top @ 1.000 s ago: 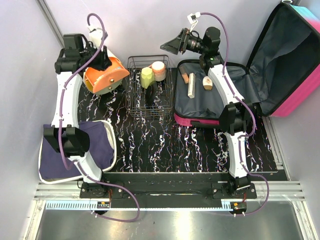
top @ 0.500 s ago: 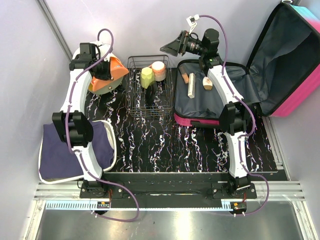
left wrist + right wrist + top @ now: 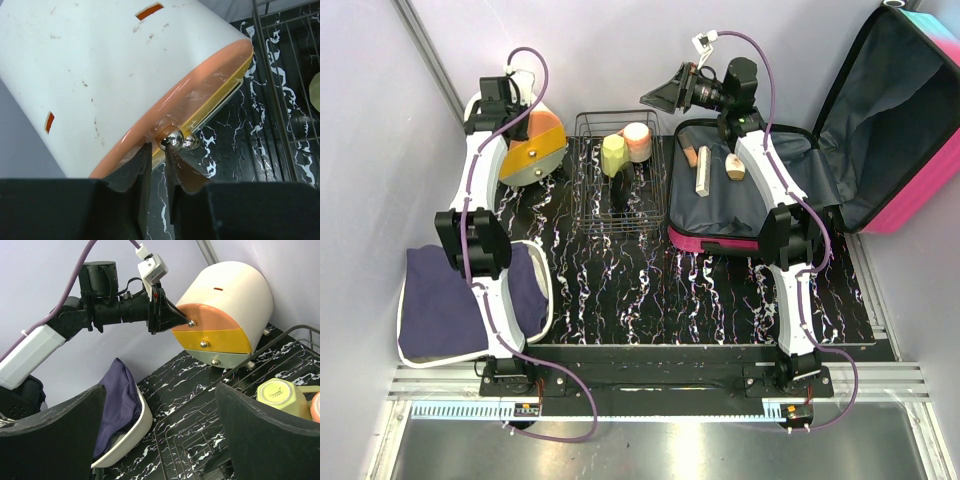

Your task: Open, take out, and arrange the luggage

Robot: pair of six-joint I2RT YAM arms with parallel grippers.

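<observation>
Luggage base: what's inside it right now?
On the luggage lining: a long pale bar, a pale oval item and a small orange piece. The right arm crosses the base, hiding whatever lies beneath it.

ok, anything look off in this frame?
Nothing spilled or broken. Two oddities: the round drawer box has brownish specks on its white shell, and the left gripper sits at its knob, away from the open luggage.

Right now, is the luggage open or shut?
Open. The luggage has its lid swung back to the right, dark lining exposed, and small items lie inside.
</observation>
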